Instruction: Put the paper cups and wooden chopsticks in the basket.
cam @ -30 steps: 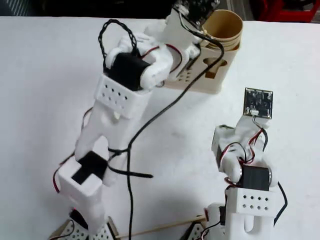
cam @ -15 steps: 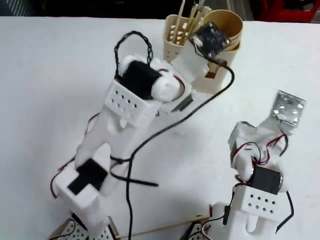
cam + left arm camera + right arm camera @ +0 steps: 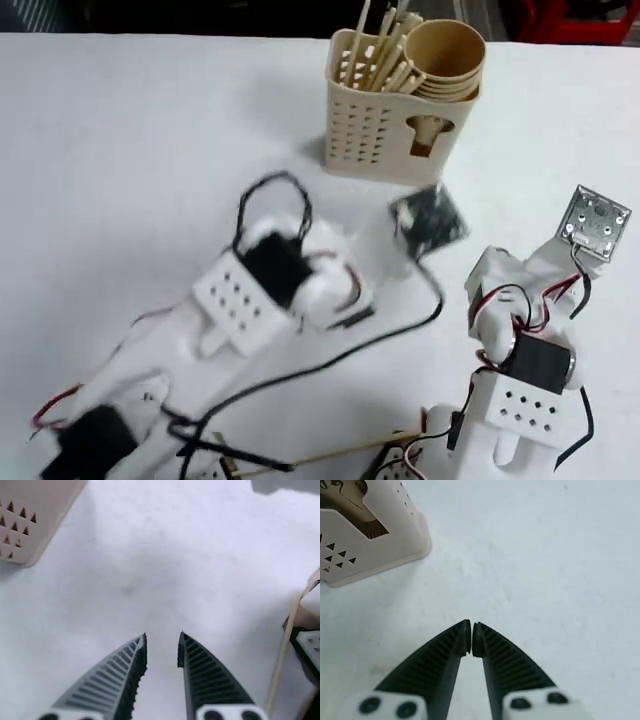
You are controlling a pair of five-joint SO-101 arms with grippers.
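There's the basket [image 3: 375, 130] at the far side of the table [image 3: 120, 150], and it's loaded: chopsticks [image 3: 375, 50] standing on end in one compartment, cups [image 3: 445, 50] nested in the other, a tidy way to fit them. The left gripper [image 3: 162, 650] hangs low over bare table near the basket, jaws a narrow gap apart, nothing between them. The right gripper [image 3: 471, 637], jaws pinched tip to tip, is empty too. But look, a stray chopstick [image 3: 330, 455] lies flat at the table's near edge, so I'd call this job not quite finished
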